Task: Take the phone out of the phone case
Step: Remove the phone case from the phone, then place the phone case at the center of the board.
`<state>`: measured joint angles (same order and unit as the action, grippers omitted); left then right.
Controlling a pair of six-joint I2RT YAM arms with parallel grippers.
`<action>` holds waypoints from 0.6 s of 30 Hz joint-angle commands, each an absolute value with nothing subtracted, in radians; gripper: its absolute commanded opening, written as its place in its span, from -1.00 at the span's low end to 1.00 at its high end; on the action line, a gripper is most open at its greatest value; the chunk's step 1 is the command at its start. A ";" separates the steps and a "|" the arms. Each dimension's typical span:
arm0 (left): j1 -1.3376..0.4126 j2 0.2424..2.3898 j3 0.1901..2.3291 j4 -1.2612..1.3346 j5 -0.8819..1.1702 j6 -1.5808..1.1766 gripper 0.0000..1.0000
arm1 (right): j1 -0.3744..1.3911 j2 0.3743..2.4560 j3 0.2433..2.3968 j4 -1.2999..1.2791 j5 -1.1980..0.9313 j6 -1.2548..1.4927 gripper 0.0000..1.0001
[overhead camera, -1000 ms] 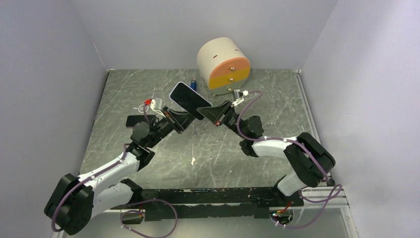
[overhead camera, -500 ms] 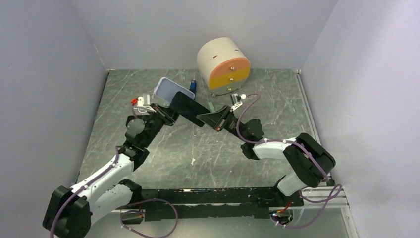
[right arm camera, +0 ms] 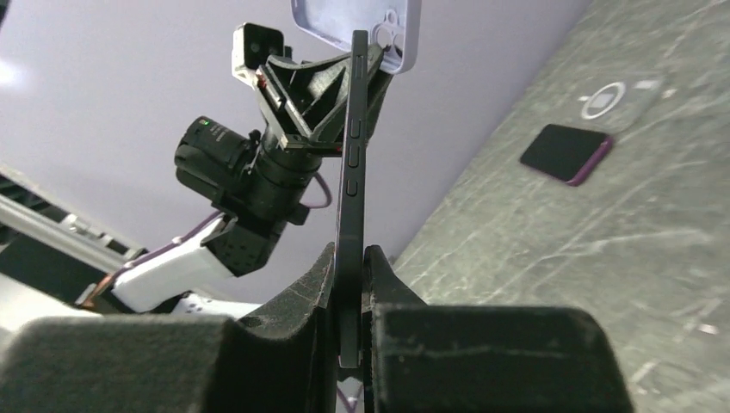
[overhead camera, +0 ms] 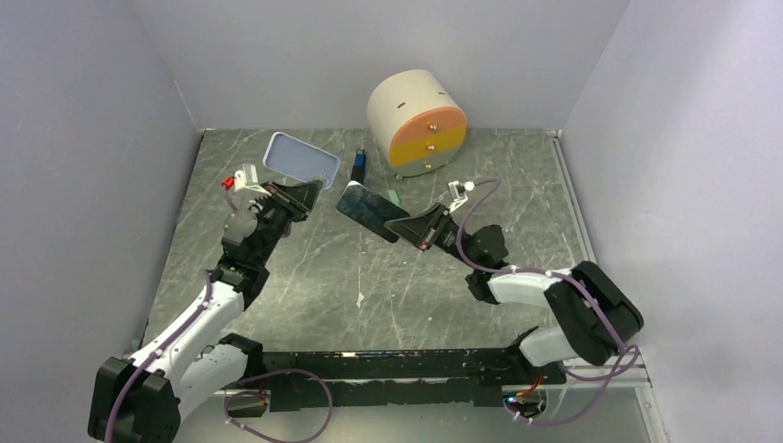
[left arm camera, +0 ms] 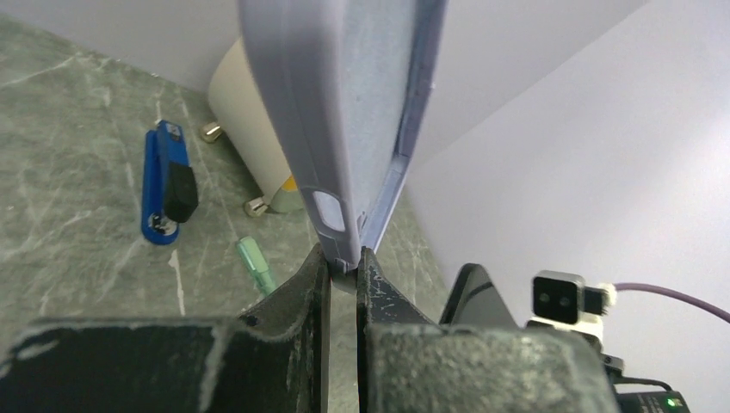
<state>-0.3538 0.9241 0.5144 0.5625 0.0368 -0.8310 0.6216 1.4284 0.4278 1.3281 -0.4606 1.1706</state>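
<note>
Left gripper (overhead camera: 307, 187): jaws pinched narrow on one edge of the lavender phone case (overhead camera: 300, 159), which was raised off the table (overhead camera: 277, 295).
Right gripper (overhead camera: 407, 224): jaws clamped on the black phone (overhead camera: 367, 209).
Phone: out of the case, apart, at its 4 o'clock.
Blue stapler (overhead camera: 361, 164): lay at the phone's 12 o'clock.

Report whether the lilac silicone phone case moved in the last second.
Yes: the lilac case moved left, off the black phone, away from the round cream drawer unit.
</note>
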 commanded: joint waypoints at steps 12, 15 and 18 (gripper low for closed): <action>-0.236 0.982 0.569 0.336 0.075 -0.985 -0.95 | 0.529 0.962 0.379 0.770 -0.250 0.582 -1.00; -0.227 1.052 0.586 0.320 0.103 -1.030 -0.95 | 0.530 0.904 0.370 0.707 -0.200 0.530 -1.00; -0.227 1.121 0.586 0.333 0.112 -1.091 -0.95 | 0.529 0.852 0.356 0.657 -0.171 0.495 -1.00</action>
<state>-0.2321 1.0576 0.5415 0.3225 0.0742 -0.9966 0.5323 0.9230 0.3584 0.6971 -0.2565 0.6079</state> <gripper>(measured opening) 0.127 0.120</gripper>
